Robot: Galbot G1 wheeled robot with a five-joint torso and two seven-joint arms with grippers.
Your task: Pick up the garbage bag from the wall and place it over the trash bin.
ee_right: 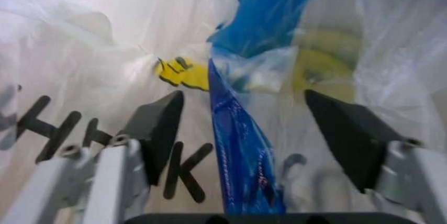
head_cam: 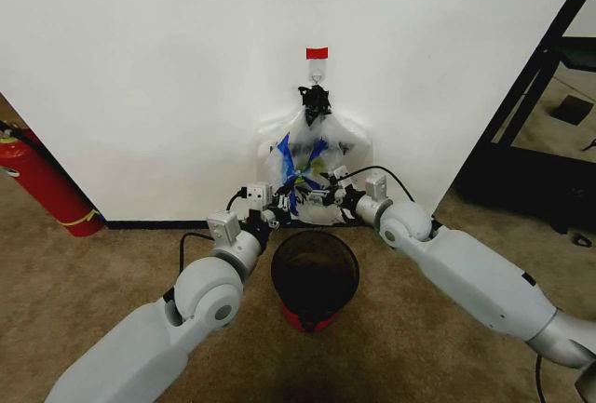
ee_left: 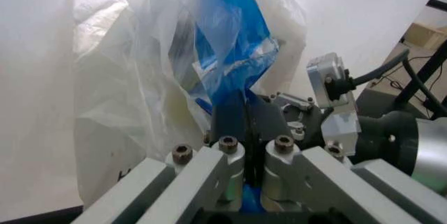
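The thin, see-through whitish garbage bag (head_cam: 315, 163) is hanging from the wall hook above the black mesh trash bin (head_cam: 315, 273). Its blue fold is being pinched by the clenched left claw (ee_left: 246, 130); the right claw (ee_right: 241, 130) is spread around it. The film is judged likely to tear if pulled against the hook.

I count one garbage bag (head_cam: 317, 166) hanging on one wall (head_cam: 168, 68), one hook (head_cam: 317, 75) under one red tape strip (head_cam: 317, 53), one trash bin (head_cam: 315, 273), one fire extinguisher (head_cam: 42, 184), and my two tools: left tool (head_cam: 277, 212), right tool (head_cam: 326, 196).
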